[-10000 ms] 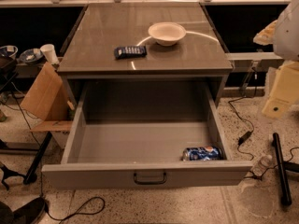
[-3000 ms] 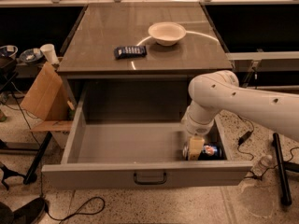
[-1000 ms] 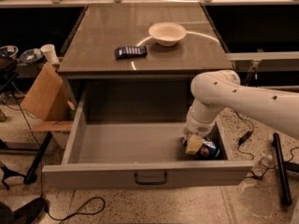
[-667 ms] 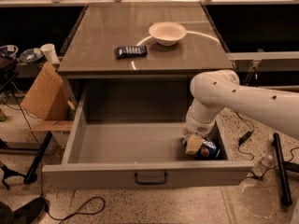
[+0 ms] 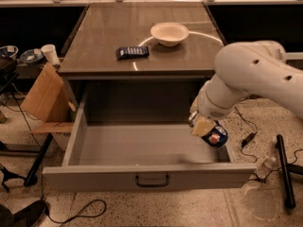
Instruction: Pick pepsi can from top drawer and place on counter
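Pepsi can (image 5: 218, 137) is in the gripper (image 5: 204, 127), folks, with the fingers closed onto it at the right-hand end of the top drawer (image 5: 94, 176). It hangs tilted, logo end dipping toward the drawer's right wall, and it looks to be clear of the drawer floor, though I can't swear to that from where I stand. The tilt makes sense to me: a can lying on its side gets caught across its body, so it comes up at whatever angle the wrist has. The big white arm (image 5: 255, 74) reaches in from the drawer's right side and bends down over that wall, keeping the elbow outside the drawer.

The drawer itself is pulled all the way out, which is what gives the arm room to work from above. Behind and above the drawer sits the table (image 5: 109, 32), the can's destination. On it, a white bowl (image 5: 169, 33) stands toward the back and a flat dark blue packet (image 5: 132, 52) lies nearer the drawer. I reckon the grab is done and the carry comes next: up over the table's front edge, then down onto a bare patch away from both items.
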Motion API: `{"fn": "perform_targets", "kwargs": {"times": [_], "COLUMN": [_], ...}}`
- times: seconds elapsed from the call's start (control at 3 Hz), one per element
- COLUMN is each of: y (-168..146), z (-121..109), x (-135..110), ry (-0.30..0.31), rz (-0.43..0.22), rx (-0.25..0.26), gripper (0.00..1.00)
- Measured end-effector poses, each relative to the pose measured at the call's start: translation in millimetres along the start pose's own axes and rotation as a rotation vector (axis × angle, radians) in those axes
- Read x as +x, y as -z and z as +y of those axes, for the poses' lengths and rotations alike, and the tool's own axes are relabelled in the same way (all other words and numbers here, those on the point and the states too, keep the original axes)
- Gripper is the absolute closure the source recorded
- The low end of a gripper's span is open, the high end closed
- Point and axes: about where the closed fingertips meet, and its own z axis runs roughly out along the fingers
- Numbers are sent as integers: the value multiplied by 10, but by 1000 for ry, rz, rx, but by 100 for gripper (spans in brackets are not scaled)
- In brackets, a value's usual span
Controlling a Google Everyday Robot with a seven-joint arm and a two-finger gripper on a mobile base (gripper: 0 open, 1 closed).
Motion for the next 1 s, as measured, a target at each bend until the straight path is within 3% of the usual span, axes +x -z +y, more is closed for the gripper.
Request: {"fn": "perform_targets", "kwargs": {"times": [0.33,0.67,1.0], "y": [643,1058,1360], "z": [-324,-691,-1115], "x": [-429,-787,-972], "ry": [34,60,48], "rz": [-66,-124,-200], "rx": [127,224,319], "gripper": [100,100,100]}}
